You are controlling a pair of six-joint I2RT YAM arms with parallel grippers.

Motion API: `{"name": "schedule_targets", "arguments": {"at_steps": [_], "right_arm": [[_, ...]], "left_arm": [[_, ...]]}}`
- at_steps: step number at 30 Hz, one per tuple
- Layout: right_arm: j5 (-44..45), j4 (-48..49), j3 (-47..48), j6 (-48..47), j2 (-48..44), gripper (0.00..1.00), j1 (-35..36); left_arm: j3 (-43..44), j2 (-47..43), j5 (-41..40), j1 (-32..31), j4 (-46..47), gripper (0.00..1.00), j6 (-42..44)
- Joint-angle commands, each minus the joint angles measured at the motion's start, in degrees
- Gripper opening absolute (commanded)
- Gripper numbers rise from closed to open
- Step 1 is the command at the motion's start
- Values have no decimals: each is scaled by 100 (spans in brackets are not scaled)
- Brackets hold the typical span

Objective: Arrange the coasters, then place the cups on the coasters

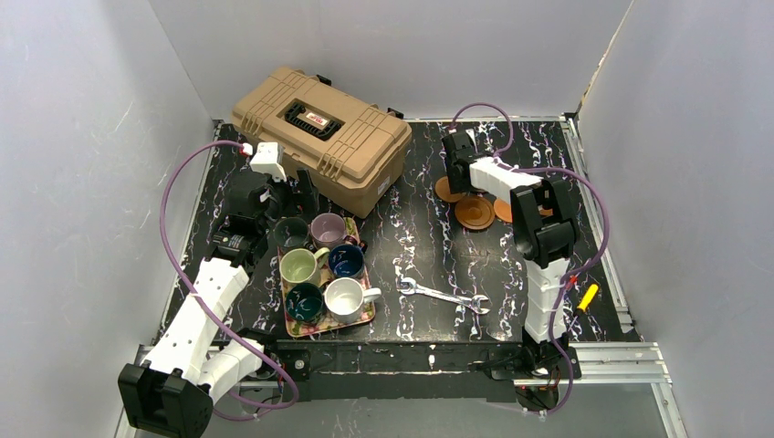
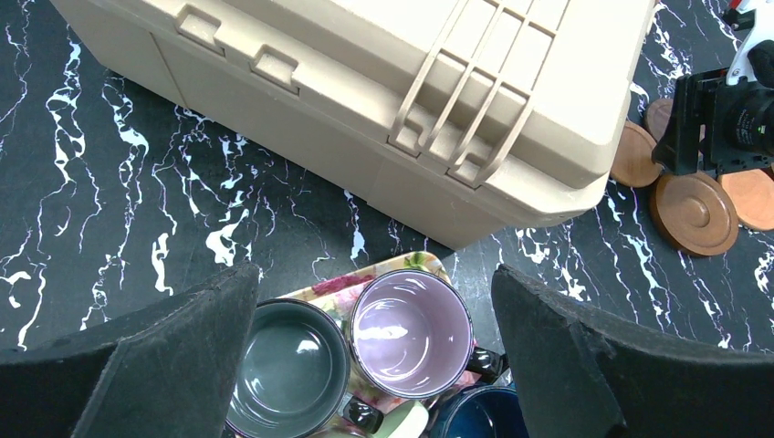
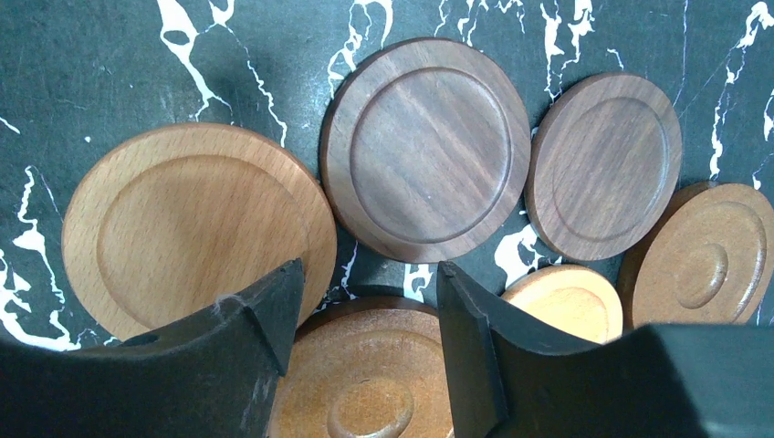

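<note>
Six round wooden coasters (image 1: 475, 212) lie flat in a tight cluster on the far right of a black, white-veined counter (image 1: 411, 237). The right tool (image 3: 370, 274) hangs directly over the cluster, its two dark fingers apart and holding nothing. Seen from the right wrist, an orange coaster with a raised centre (image 3: 374, 383) lies below the gap between the fingers, partly hidden by them. Beyond the left finger lies a large pale orange rimmed coaster (image 3: 196, 228). Just beside that one, straight ahead of the gap, is a large dark brown rimmed coaster (image 3: 429, 146). To its right are a smaller dark brown coaster (image 3: 607, 164), a small orange coaster (image 3: 570, 297) and, at the edge of view, a brown coaster with a raised centre (image 3: 712, 255). Well apart from them, on the left of the counter, six cups (image 1: 327, 228) stand upright, packed together on a floral tray (image 2: 406, 265). The left tool (image 2: 374, 272) hovers above the tray's far end with its fingers spread wide, over a dark green cup (image 2: 292, 370) and a mauve cup (image 2: 411, 333). A tan plastic toolbox (image 1: 319, 128) sits behind the tray. A steel wrench (image 1: 444, 297) lies near the front edge, between the two arms.
</note>
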Motion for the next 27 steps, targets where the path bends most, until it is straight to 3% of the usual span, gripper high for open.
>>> {"name": "schedule_targets", "arguments": {"at_steps": [1, 10, 21, 27], "right_arm": [[-217, -319, -47, -7, -338, 65, -67], [-1045, -461, 164, -81, -799, 74, -61], [-1043, -584, -646, -2, -1531, 97, -207], [-1334, -505, -1014, 92, -1583, 99, -485]], "left_arm": [[188, -23, 77, -35, -36, 98, 2], [196, -14, 64, -33, -54, 98, 1], [196, -32, 59, -32, -53, 98, 10], [196, -52, 55, -35, -47, 98, 4]]}}
